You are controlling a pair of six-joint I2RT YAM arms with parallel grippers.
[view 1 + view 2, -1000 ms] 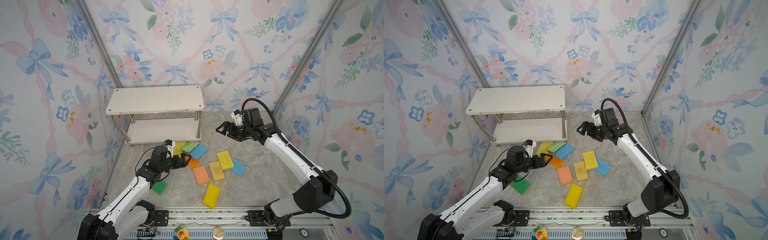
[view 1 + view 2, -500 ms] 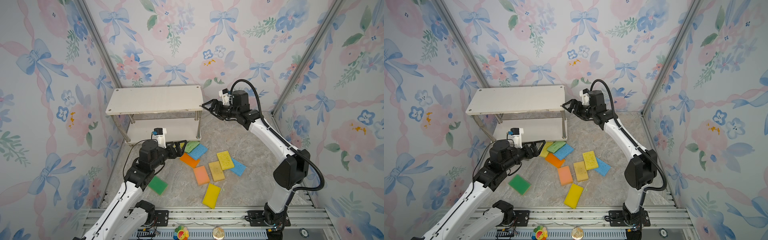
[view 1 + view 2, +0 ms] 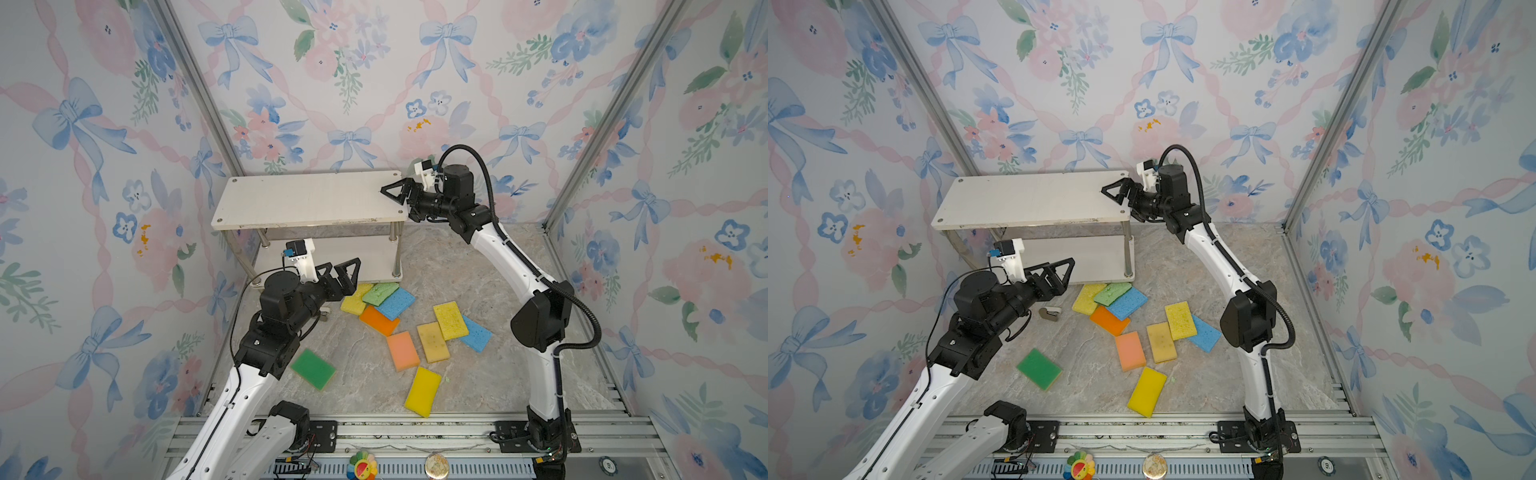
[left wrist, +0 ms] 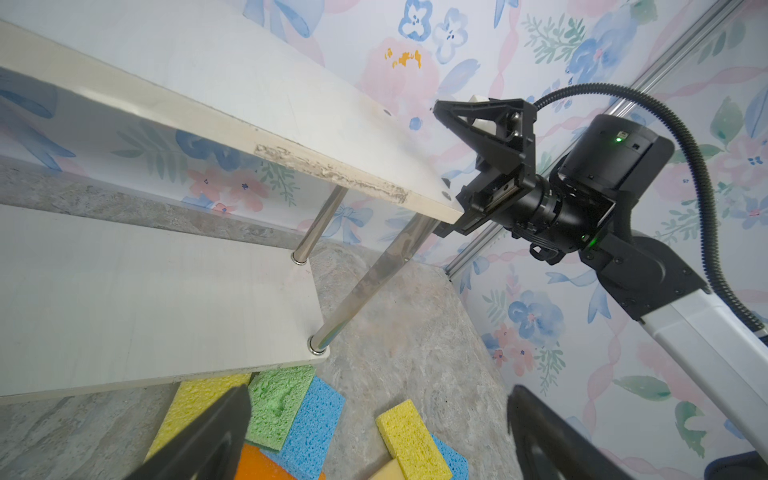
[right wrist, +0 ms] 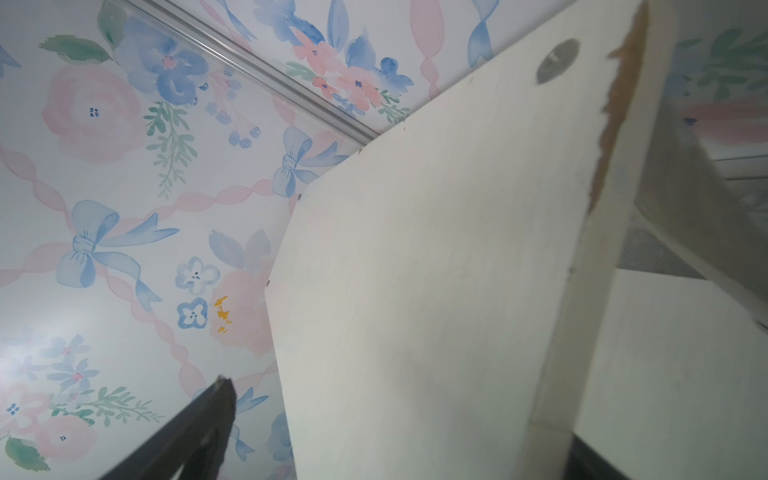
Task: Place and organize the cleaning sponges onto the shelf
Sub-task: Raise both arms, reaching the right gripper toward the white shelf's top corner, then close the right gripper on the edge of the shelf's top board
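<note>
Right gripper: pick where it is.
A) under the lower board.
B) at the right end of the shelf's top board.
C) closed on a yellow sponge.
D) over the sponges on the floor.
B: the right gripper, open and empty, sits at the right end of the top board of the shelf.

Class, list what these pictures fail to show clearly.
- Yellow sponge by the shelf: left wrist view, partly behind the left gripper's finger and the light green sponge.
- Right gripper's finger under the top board: top views, hidden by that board.
- Small grey object: a top view, too small to identify.
</note>
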